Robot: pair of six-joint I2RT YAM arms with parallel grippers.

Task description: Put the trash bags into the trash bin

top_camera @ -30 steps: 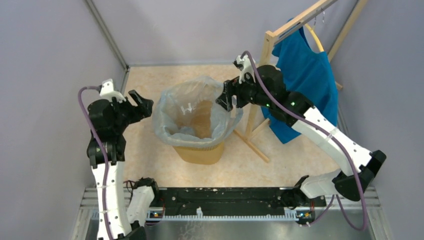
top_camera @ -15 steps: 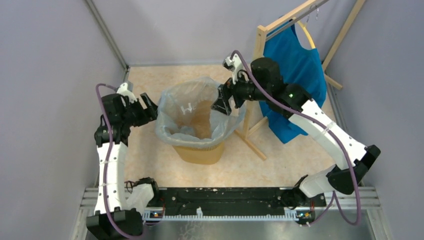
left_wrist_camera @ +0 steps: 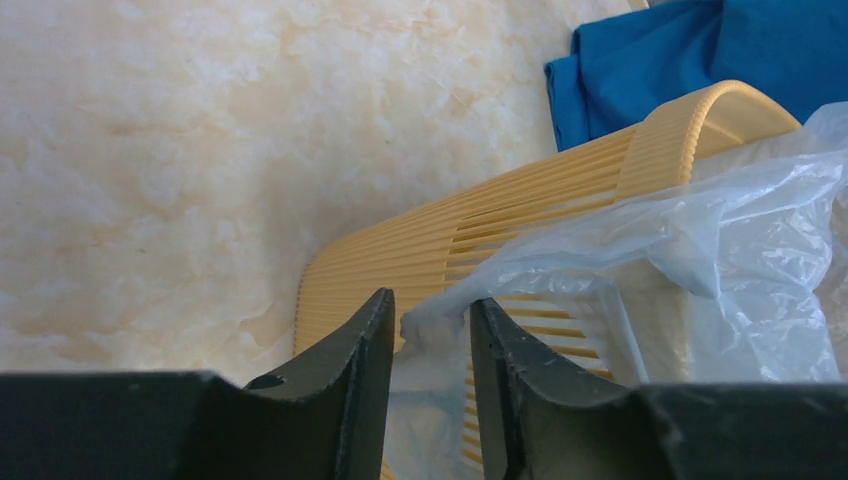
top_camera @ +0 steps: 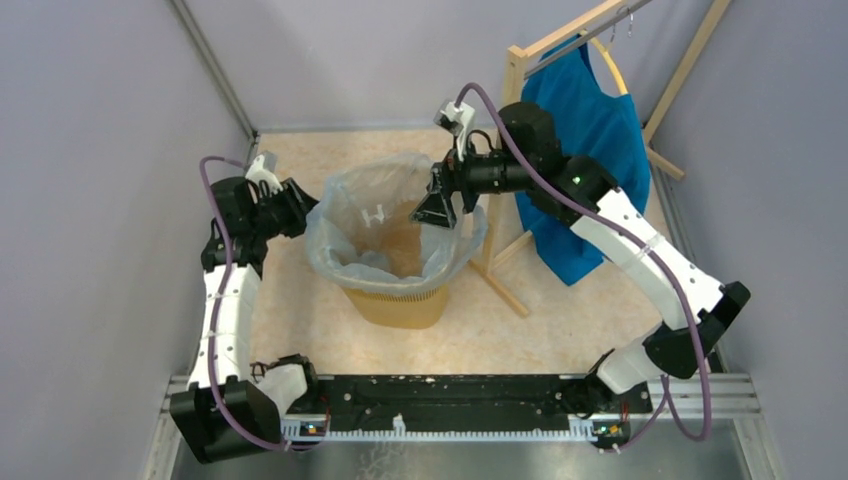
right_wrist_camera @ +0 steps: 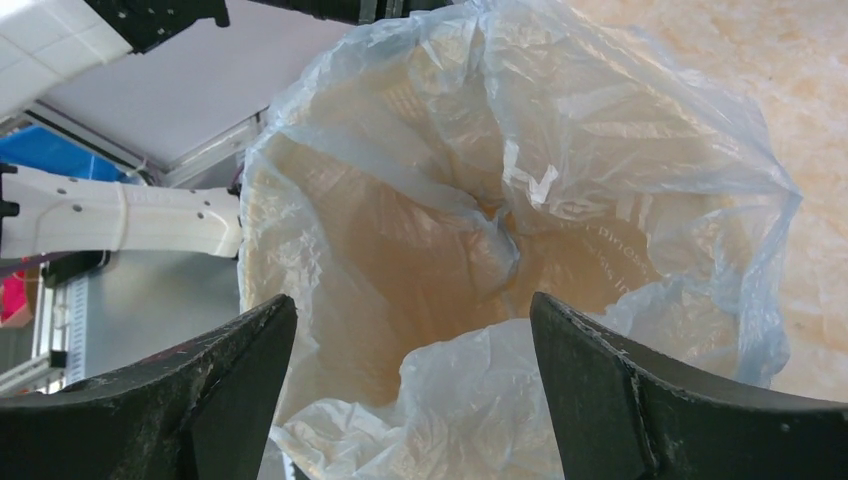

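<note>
Confirming step: trash bags point(right_wrist_camera: 600, 150) line the trash bin point(left_wrist_camera: 520, 210), with film draped over the rim. Grippers?

Reply: left gripper point(left_wrist_camera: 428, 330) narrowly parted around the film edge, clamping unconfirmed. Right gripper point(right_wrist_camera: 410, 330) spread wide, empty, above the mouth. Next, probably: secure edge, seat evenly.

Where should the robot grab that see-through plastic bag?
Grab the thin bluish plastic bag by its loose rim hanging outside the yellow-orange slotted bin, coming sideways from outside; the film there flares free of the wall, so fingers can straddle it.
</note>
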